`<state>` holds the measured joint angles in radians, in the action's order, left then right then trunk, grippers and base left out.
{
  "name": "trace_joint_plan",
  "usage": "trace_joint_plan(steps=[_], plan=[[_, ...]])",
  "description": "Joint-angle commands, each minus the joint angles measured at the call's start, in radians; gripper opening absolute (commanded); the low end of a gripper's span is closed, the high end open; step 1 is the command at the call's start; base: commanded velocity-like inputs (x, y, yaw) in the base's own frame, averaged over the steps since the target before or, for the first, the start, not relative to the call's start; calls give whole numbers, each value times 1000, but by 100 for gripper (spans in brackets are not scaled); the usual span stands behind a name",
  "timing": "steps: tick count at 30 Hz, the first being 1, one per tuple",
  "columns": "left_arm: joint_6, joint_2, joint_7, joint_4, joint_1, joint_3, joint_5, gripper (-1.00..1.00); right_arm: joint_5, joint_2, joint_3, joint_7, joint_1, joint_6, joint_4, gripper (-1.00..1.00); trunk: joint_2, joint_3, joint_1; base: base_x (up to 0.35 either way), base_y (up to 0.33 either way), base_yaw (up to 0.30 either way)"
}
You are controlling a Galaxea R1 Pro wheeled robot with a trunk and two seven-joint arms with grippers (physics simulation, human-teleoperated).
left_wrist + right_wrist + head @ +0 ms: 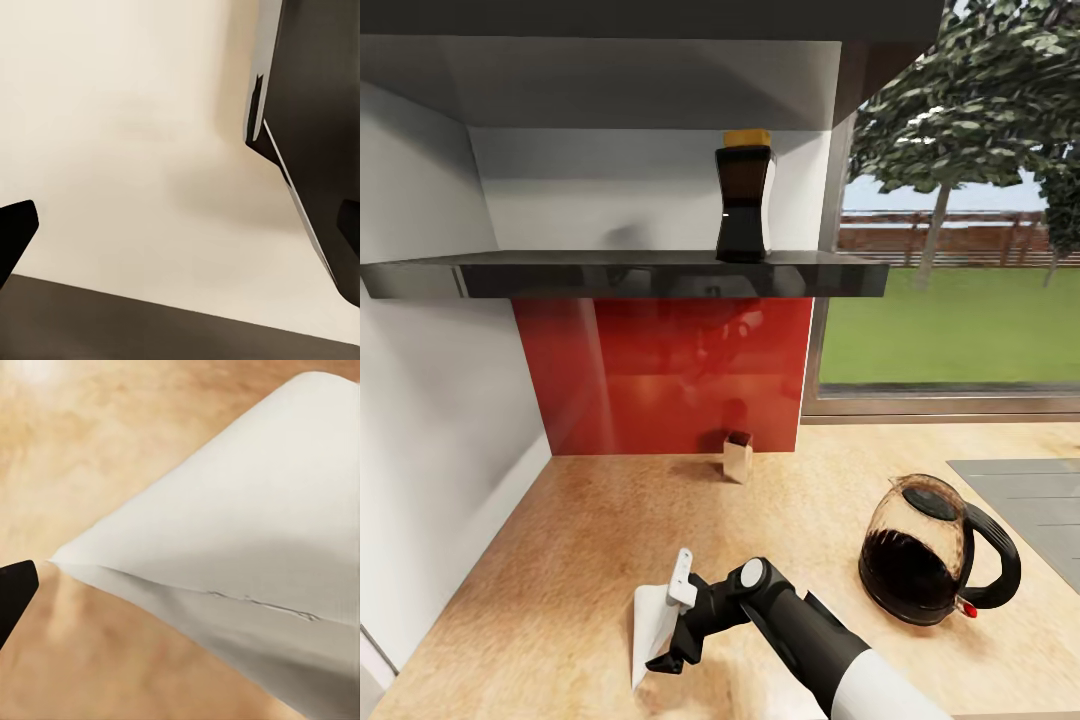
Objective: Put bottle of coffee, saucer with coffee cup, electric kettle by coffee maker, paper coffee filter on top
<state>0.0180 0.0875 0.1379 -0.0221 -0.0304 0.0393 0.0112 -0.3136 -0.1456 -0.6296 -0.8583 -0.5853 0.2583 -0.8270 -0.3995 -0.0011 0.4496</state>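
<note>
The bottle of coffee [745,200], black with a yellow-orange cap, stands upright on the dark kitchen shelf [630,272]. On the beige kitchen countertop [560,560] the electric kettle [930,550] stands at the right, a glass jug with a black handle. The paper coffee filter [649,622] [247,555], a white cone, lies on the countertop near the front. My right gripper [672,630] is open right at the filter, its fingers spread on either side; one black fingertip [15,585] sits beside the cone's point. My left gripper [180,232] is open before a pale surface with nothing between its fingers.
A small beige block with a dark top [737,455] stands by the red backsplash [660,370]. A grey panel [1020,500] is set into the counter at the right. A white wall [440,420] closes the left side, with a window [950,300] behind the kettle.
</note>
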Motion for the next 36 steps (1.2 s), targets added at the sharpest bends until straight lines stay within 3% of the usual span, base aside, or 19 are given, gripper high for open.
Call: trace_joint_plan(steps=[1,15,30,36], plan=[[2,0,2,1,0,4,1,100,-5,0,0,-4,0,5,-1,100,-1,0,0,0,0,0],[1,7,7,2,-7,1,1,100,-8,-29,18,13,-2,1,-33,100,-1,0,0,0,0,0],[20,9,8,-12,-9,1,3,100,-9,-19,18,10,-3,3,-29,100,-1,0,0,0,0,0],[20,9,8,-19,-9,1,3,100,-9,-19,14,12,-3,-30,-2,100,-1,0,0,0,0,0]])
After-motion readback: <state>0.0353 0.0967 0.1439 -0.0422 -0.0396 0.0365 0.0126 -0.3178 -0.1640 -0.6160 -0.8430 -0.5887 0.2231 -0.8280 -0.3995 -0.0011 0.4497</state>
